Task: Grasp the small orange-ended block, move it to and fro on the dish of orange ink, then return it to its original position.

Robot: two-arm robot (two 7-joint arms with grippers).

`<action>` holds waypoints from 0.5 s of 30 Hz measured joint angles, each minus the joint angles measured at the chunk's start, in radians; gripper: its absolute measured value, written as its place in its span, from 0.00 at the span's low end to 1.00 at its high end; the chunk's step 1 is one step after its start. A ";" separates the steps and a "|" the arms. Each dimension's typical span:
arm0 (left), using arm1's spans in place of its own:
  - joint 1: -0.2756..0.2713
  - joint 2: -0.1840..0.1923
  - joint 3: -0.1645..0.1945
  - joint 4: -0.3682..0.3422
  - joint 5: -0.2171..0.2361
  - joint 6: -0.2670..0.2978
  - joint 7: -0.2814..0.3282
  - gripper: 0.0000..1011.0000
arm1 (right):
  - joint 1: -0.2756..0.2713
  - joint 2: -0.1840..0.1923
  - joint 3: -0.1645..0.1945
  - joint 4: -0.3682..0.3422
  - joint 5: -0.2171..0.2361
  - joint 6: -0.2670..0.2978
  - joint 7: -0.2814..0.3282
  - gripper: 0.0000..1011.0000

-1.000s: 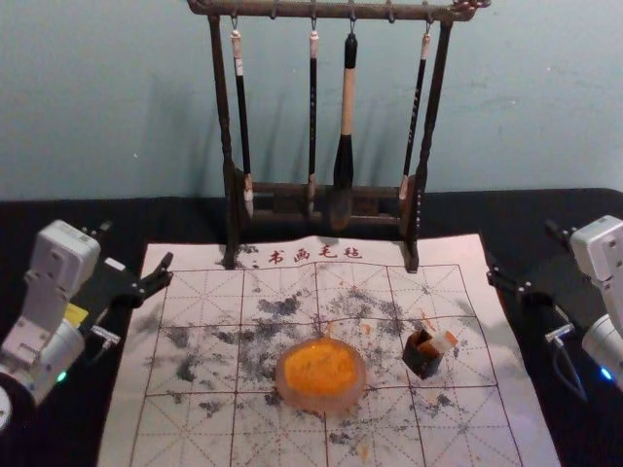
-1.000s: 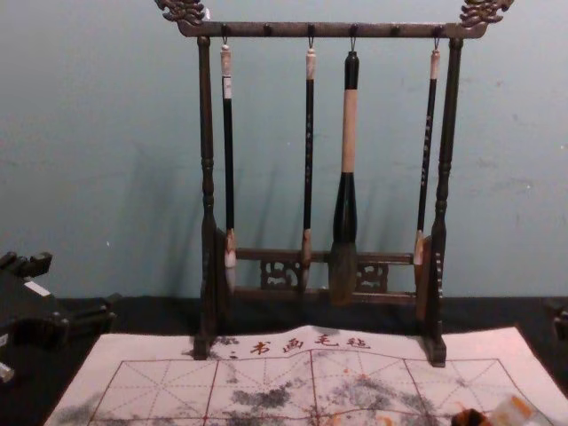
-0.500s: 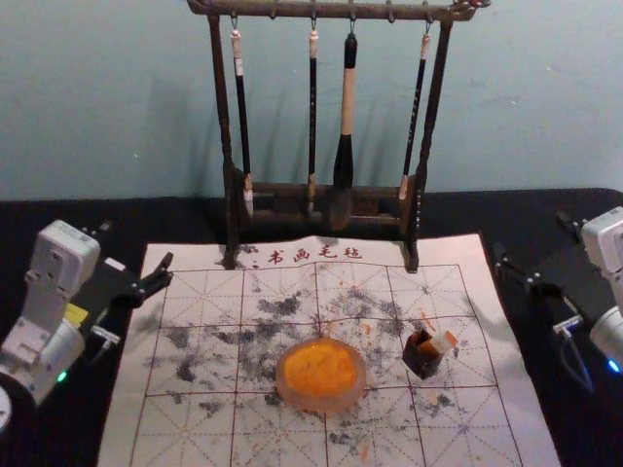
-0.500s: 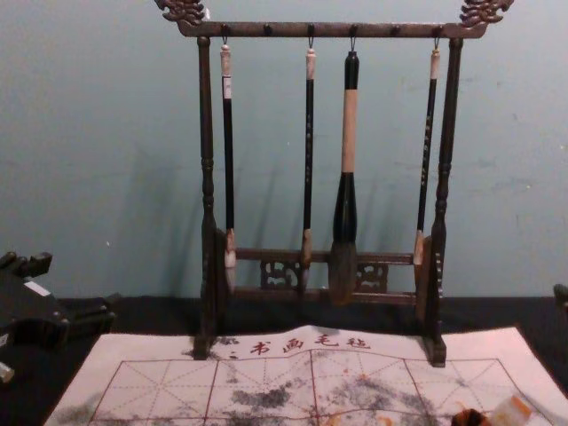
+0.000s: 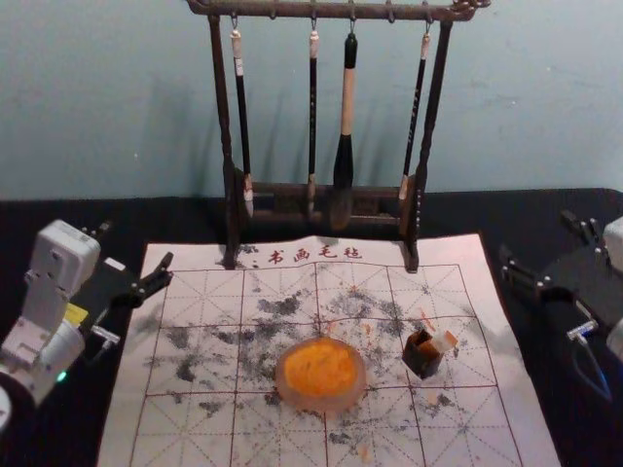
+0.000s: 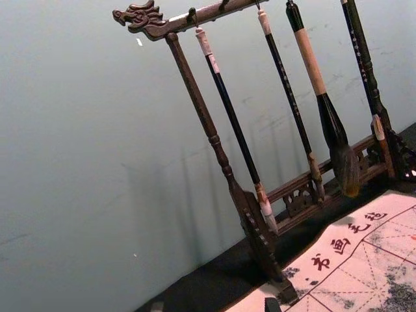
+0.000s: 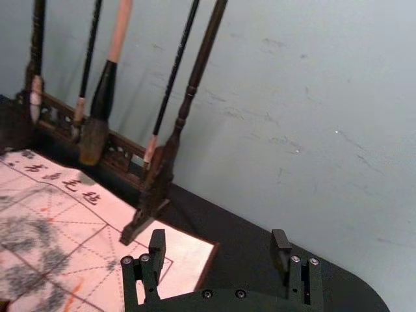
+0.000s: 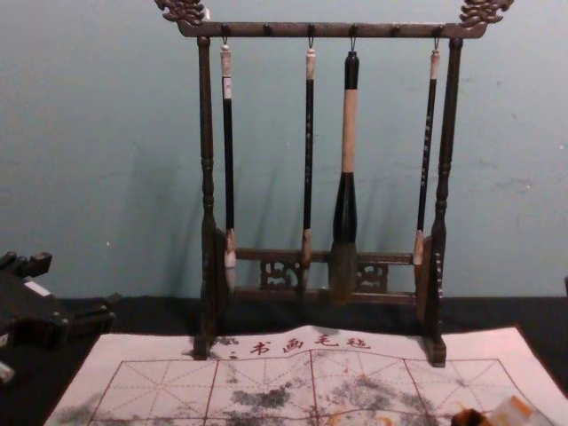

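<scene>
Off the calligraphy mat point(image 5: 185, 438), we should align the right gripper point(image 5: 538, 237) — fingers spread — with the tilt of the orange-ended block point(image 5: 444, 341) leaning in its dark holder point(image 5: 421, 359), leaving the left gripper point(image 5: 136, 245), also spread, parked by the mat's left edge.

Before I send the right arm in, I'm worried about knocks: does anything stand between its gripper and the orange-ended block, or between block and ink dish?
Nothing visible stands between the right gripper and the block. Toward the ink dish, only the wall of the dark holder intervenes.
</scene>
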 joint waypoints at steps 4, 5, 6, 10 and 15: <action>0.000 0.000 0.000 0.000 0.000 0.000 0.000 0.99 | -0.042 0.019 0.019 -0.050 0.012 0.006 0.016 0.99; 0.000 0.000 0.000 0.000 0.000 0.000 0.000 0.99 | -0.048 0.022 0.022 -0.057 0.015 0.007 0.018 0.99; 0.000 0.000 0.000 0.000 0.000 0.000 0.000 0.99 | -0.068 0.029 0.031 -0.076 0.020 0.008 0.023 0.99; 0.000 0.000 0.000 0.000 0.000 0.000 0.000 0.99 | -0.115 0.040 0.049 -0.116 0.042 0.002 0.045 0.99; 0.000 0.000 0.000 0.000 0.000 0.000 0.000 0.99 | -0.175 0.050 0.069 -0.153 0.081 -0.031 0.095 0.99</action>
